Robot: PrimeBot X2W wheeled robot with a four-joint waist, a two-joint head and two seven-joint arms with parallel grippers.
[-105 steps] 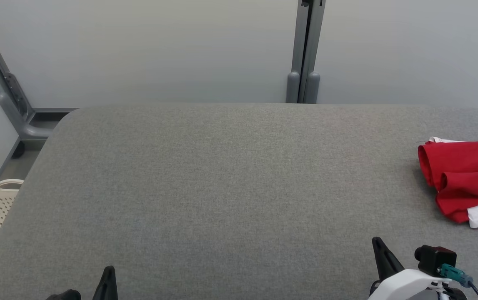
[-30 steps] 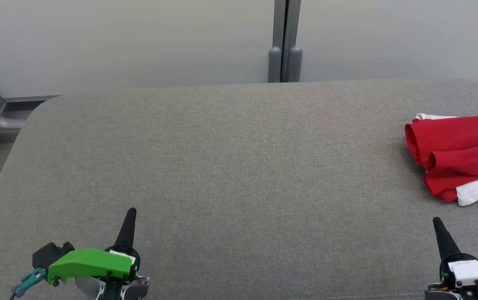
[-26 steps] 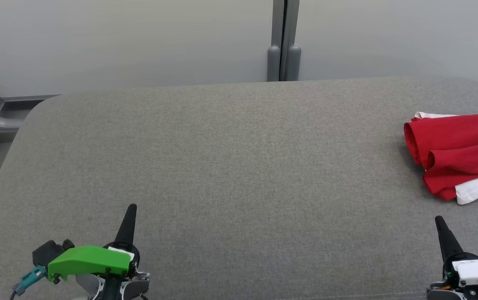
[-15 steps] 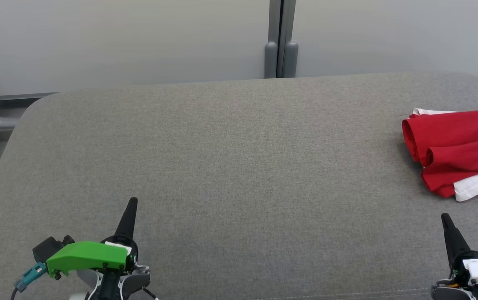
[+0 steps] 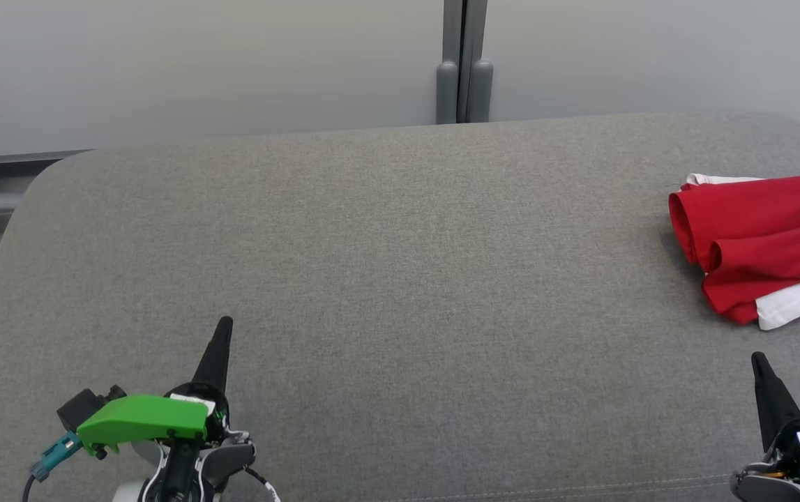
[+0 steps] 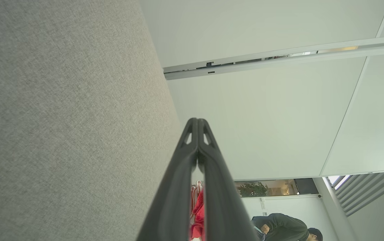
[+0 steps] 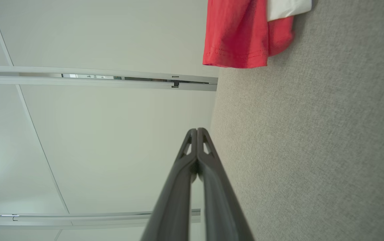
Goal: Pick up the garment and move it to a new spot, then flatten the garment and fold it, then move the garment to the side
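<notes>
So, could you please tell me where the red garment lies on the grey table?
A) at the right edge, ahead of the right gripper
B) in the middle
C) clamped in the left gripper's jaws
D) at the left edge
A: the red garment lies bunched at the right edge of the table, ahead of the right gripper, whose jaws are shut on nothing.

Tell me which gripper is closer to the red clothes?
The right gripper, with the white cover, is near the red garment; the green-topped left gripper is far across the table.

Right end effector point(image 7: 197, 131) closed; red garment point(image 7: 237, 36) beyond.
</notes>
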